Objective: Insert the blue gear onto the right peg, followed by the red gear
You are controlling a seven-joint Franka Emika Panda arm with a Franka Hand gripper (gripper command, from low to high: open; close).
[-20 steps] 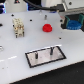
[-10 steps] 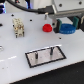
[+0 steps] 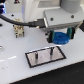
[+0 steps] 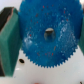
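My gripper [image 3: 60, 37] is shut on the blue gear [image 3: 60, 37], holding it flat above the white table. In the wrist view the blue gear [image 4: 47, 32] fills the picture, pressed between my green finger pads [image 4: 7, 40]. The grey black-edged base plate [image 3: 46, 57] lies in front of the gripper toward the exterior view's left. Two thin dark pegs rise from it: the right peg [image 3: 51, 49] and its twin [image 3: 36, 52]. The gear hangs just beyond and to the right of the right peg, apart from it. The red gear is hidden behind my arm.
A small tan and dark block-like object [image 3: 19, 30] stands at the back on the exterior view's left. A black cable [image 3: 15, 21] runs above it to my arm. The white table [image 3: 65, 70] spreads around the plate.
My arm has come down and toward the exterior view's left with the blue gear, closer to the base plate. It now covers the red gear, which showed earlier.
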